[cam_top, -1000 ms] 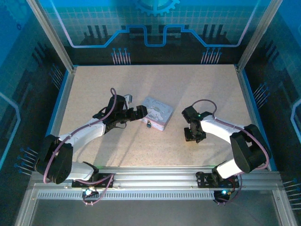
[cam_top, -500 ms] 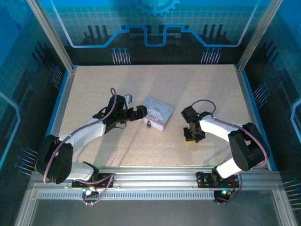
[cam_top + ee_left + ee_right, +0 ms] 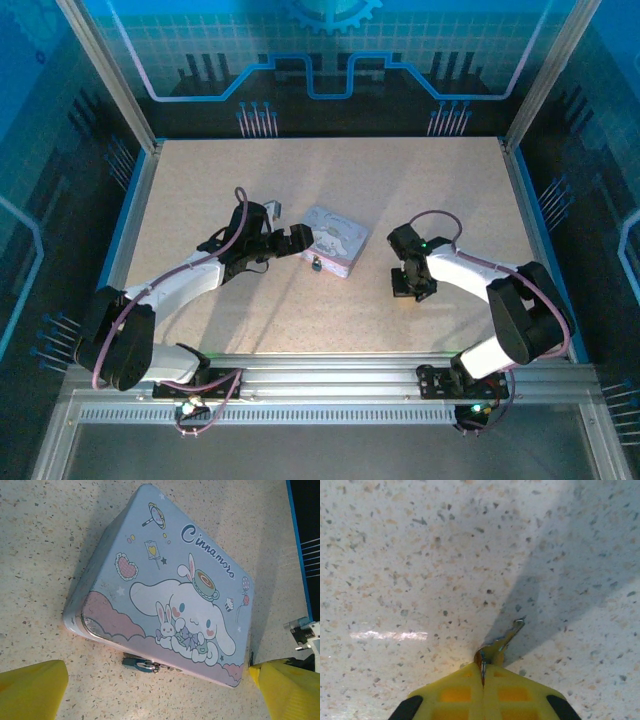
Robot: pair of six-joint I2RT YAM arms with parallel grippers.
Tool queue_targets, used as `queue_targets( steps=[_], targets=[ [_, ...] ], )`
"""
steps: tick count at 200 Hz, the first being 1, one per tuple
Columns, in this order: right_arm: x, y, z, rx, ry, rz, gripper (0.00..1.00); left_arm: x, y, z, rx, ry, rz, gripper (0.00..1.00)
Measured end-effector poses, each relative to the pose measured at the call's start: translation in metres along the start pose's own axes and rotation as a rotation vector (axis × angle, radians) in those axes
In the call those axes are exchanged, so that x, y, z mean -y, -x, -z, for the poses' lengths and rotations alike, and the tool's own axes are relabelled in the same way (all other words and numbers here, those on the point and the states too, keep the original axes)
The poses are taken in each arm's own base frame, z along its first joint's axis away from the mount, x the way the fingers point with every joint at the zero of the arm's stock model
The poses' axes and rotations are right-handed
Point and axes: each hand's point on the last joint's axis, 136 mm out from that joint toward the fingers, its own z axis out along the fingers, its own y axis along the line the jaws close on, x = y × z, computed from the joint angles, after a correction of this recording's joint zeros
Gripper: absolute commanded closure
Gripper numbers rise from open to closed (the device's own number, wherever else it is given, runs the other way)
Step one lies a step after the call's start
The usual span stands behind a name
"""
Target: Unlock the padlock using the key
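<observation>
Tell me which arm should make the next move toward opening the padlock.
Right. The right gripper is shut on the key, whose tip sticks out ahead. The left gripper is open and empty, facing the tin with the padlock at its edge.

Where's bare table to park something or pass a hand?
Free: the whole far strip of the speckled beige table behind the lavender rectangular cartoon tin, and the near-centre patch between both arms. Crowded: left gripper, tin and bluish-grey padlock bunch together.
</observation>
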Motion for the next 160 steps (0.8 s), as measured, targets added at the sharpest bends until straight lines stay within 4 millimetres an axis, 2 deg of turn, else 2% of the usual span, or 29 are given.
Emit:
queue_targets(
  steps=[53,100,127,160],
  targets=[
    [0.006,0.004,0.003,0.033,-0.022,-0.008,1.00,0.006,0.004,0.007,0.020,-0.017,-0.005,0.01],
    [0.002,0.019,0.025,0.142,0.018,0.007,1.00,0.018,0.006,0.014,0.024,-0.064,0.056,0.01],
    [-0.005,0.030,0.038,0.213,0.060,0.035,1.00,0.024,0.005,0.014,0.011,-0.102,0.107,0.01],
    [-0.028,0.041,0.060,0.332,0.129,0.148,1.00,0.035,0.002,0.014,-0.003,-0.165,0.163,0.03]
  ],
)
